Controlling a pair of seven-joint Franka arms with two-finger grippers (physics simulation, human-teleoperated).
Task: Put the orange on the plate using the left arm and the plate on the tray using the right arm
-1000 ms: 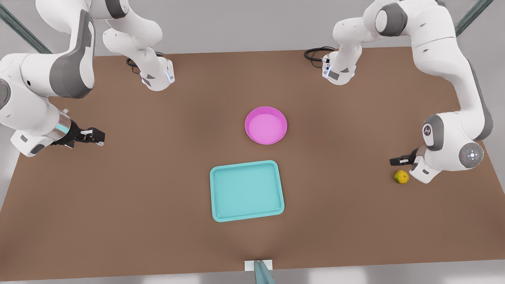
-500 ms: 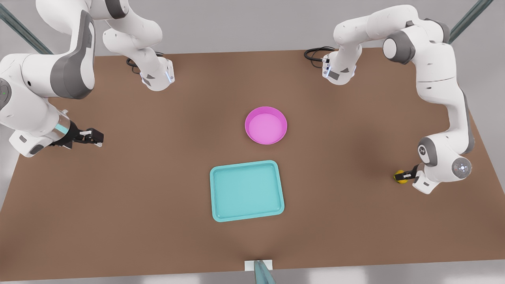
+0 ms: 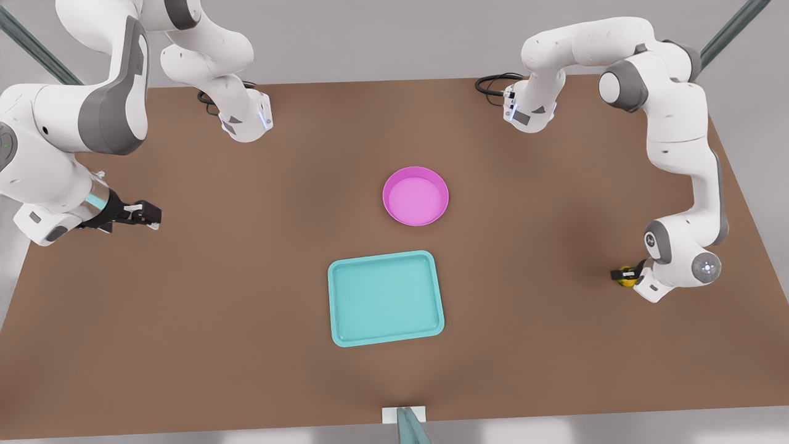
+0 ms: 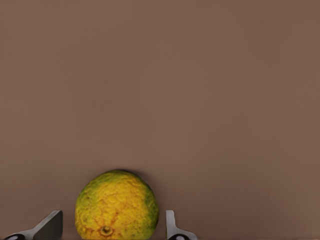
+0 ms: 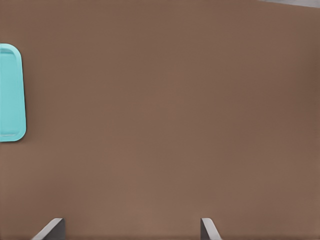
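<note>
The left end effector (image 3: 619,274) is straddling the orange (image 4: 116,205) at the table's (image 3: 246,296) 3 o'clock edge, its fingers (image 4: 172,227) spread on either flank with slivers of table showing between pad and peel. Closing off-center could be squirting the round fruit out sideways and rolling it off the near edge. The plate (image 3: 415,195) is sitting at center, well apart, the tray (image 3: 386,298) at its 6 o'clock. The right end effector (image 3: 150,213) is waiting spread wide at 9 o'clock.
</note>
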